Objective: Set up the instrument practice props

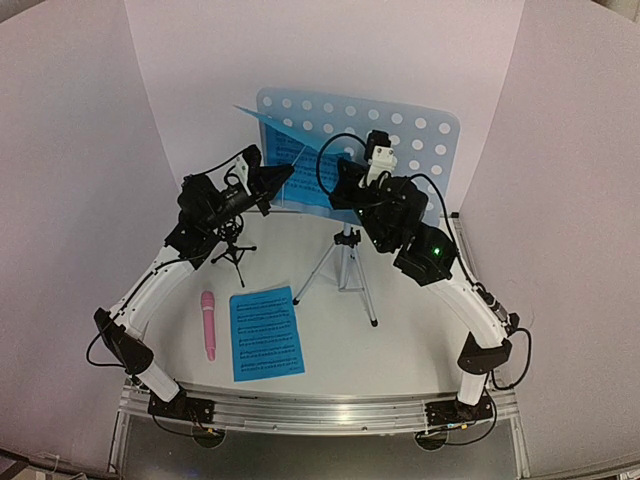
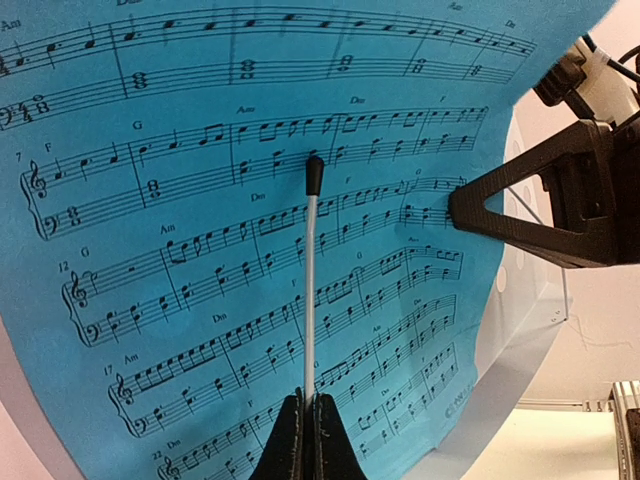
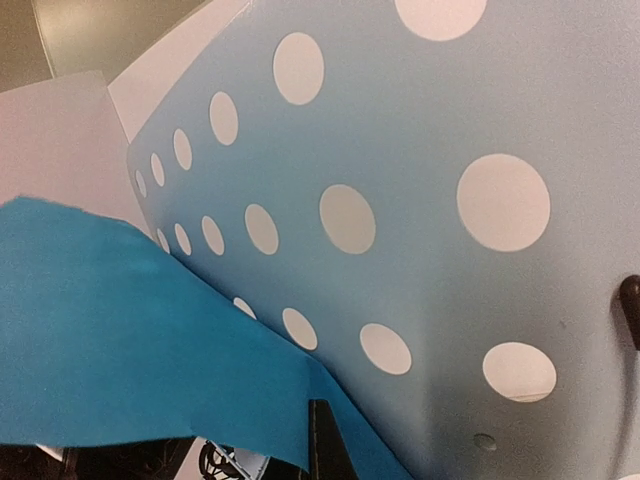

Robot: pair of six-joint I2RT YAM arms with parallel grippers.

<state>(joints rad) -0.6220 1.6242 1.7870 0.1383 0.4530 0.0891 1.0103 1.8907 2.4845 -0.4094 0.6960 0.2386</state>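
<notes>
Pretty clearly a robotics lab booth: plain white backdrop panels [image 1: 80, 150] wrap the far and side edges of the white tabletop [image 1: 400, 345], with an aluminium rail [image 1: 320, 412] along its near edge.

White tubes, bulky black joints and looping black cables make up the left arm [image 1: 150, 290] and right arm [image 1: 466, 296]. The left gripper [image 2: 308, 435] is black, wedge-fingered.
</notes>
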